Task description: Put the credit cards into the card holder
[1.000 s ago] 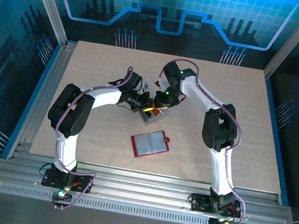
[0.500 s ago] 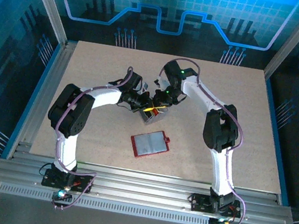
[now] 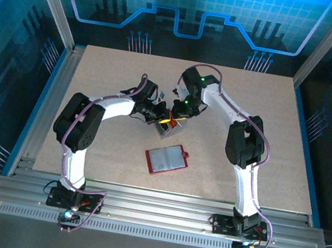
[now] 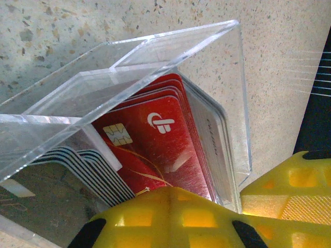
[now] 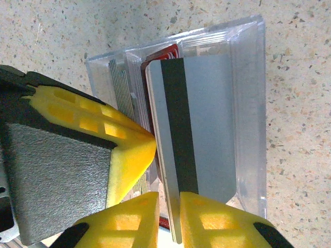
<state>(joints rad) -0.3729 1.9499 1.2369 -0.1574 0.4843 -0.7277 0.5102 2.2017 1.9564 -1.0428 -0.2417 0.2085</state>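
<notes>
The credit cards [image 4: 155, 139] stand packed on edge in a clear plastic tray [image 4: 155, 46]: red ones, pale ones and dark-striped ones. My right gripper [image 5: 170, 204] is part open around the edge of a pale grey card with a black stripe [image 5: 207, 129], which still stands in the tray [image 5: 251, 103]. My left gripper [image 4: 170, 199] is shut, its tips resting against the red cards at the tray's near side. In the top view both grippers meet over the tray [image 3: 164, 129]. The card holder [image 3: 166, 159] lies open on the table, nearer the arm bases, red-edged with a grey sleeve up.
The left gripper's yellow finger [image 5: 103, 129] crowds the tray's left side in the right wrist view. Speckled tabletop [image 3: 251, 113] stretches around the tray and card holder. Metal frame rails [image 3: 55, 99] border the table.
The right gripper's jaws have closed a little around the grey card. Both arms have hardly moved.
</notes>
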